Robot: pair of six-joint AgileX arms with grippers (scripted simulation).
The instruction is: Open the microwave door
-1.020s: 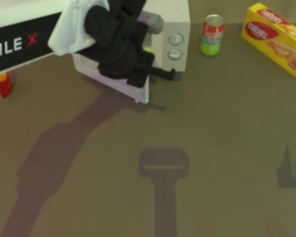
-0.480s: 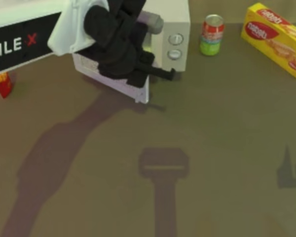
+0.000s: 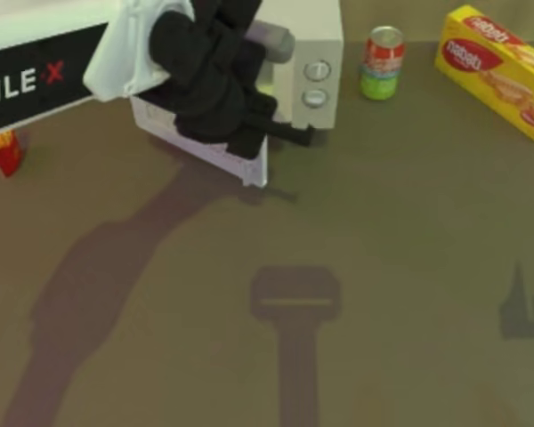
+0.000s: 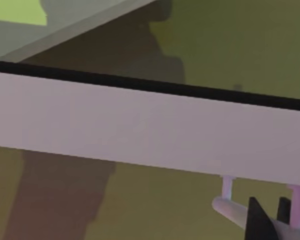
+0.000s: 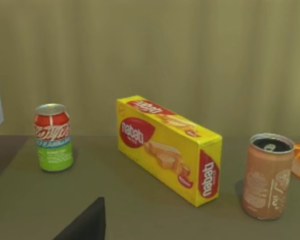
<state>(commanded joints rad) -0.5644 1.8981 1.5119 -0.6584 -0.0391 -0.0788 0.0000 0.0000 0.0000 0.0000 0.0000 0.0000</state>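
The microwave door (image 3: 215, 153), at the bench's (image 3: 383, 267) far left on the microwave (image 3: 307, 44), stands swung partway out because the left hand (image 3: 289, 135) grips its handle (image 4: 230, 210); the right arm is unseen.

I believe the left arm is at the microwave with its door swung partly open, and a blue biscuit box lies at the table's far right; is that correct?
Not quite: the biscuit box is yellow, not blue, as the top view and the right wrist view show. The rest holds: the left gripper is at the microwave, and the microwave door stands swung partly open.
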